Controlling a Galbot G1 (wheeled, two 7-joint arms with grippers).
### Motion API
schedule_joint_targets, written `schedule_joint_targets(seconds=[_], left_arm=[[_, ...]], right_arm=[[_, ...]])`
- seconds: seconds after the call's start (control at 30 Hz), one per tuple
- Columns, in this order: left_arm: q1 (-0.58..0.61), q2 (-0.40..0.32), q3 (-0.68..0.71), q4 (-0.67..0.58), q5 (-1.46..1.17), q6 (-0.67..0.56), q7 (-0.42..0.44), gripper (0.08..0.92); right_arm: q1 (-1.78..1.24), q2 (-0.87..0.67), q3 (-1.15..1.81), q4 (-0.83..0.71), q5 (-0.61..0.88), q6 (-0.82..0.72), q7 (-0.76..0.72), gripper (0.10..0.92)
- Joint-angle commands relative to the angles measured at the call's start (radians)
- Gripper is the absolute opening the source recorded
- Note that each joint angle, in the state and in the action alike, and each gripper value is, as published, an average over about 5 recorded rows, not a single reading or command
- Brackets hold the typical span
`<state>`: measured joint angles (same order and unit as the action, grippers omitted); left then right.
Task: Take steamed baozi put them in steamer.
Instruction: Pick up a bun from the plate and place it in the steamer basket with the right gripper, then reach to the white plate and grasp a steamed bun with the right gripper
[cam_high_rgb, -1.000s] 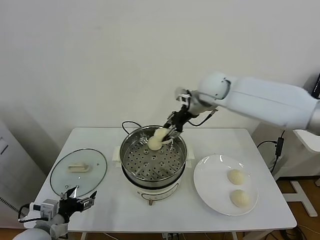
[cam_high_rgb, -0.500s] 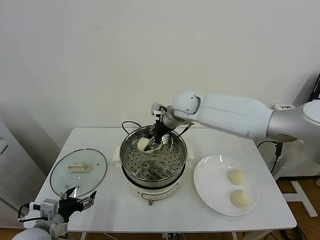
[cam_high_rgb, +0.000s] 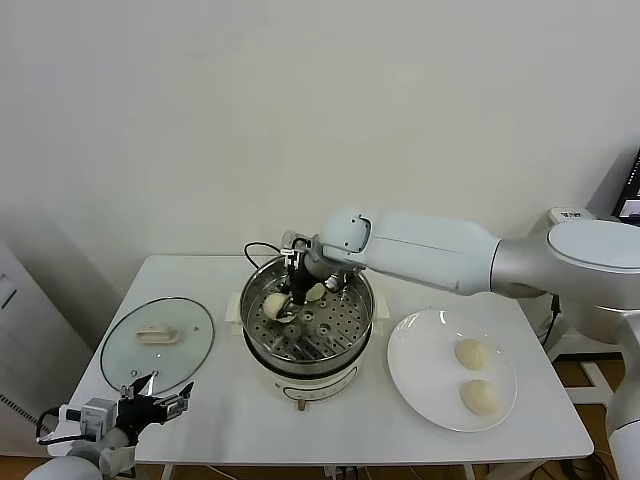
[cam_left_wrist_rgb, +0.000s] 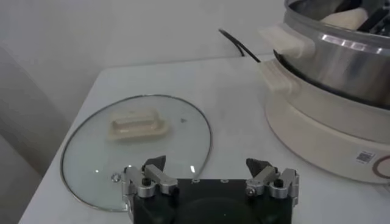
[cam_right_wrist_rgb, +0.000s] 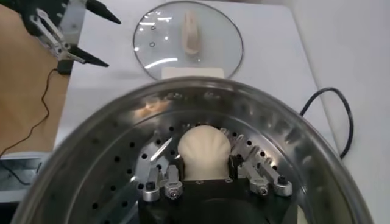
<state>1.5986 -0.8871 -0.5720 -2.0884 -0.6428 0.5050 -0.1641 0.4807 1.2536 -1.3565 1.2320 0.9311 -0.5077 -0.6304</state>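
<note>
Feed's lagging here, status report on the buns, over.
Left gripper open, parked by lid. Right gripper in steamer, at a bun. Two buns wait on plate. Nothing blocking.

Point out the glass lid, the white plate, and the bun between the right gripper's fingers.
glass lid (cam_high_rgb: 157, 345), head view, on the glass pane.
white plate (cam_high_rgb: 425, 352), head view, on a bare part.
bun (cam_right_wrist_rgb: 203, 150), right wrist view, on its top.
</note>
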Motion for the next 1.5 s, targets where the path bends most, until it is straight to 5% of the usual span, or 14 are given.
schedule_joint_targets(seconds=[0.03,0.33,0.77,1.07,1.5], left_arm=[[0.001,-0.001,0.0,0.0,0.0,0.0,0.0,0.823],[0.006,-0.01,-0.003,-0.008,0.005,0.001,0.0,0.823],[0.012,-0.019,-0.008,-0.017,0.009,-0.001,0.001,0.823],[0.018,-0.019,-0.01,-0.027,0.01,-0.001,0.001,0.823],[0.023,-0.025,-0.014,-0.027,0.014,-0.002,0.001,0.823]], right_arm=[[-0.023,0.019,0.013,-0.013,-0.006,-0.009,0.028,0.589],[0.138,-0.113,0.004,0.057,0.001,0.003,-0.088,0.81],[0.485,-0.532,-0.263,0.231,-0.218,0.165,-0.487,0.823],[0.404,-0.737,-0.309,0.293,-0.413,0.231,-0.523,0.823],[0.072,-0.826,-0.109,0.28,-0.625,0.305,-0.527,0.823]])
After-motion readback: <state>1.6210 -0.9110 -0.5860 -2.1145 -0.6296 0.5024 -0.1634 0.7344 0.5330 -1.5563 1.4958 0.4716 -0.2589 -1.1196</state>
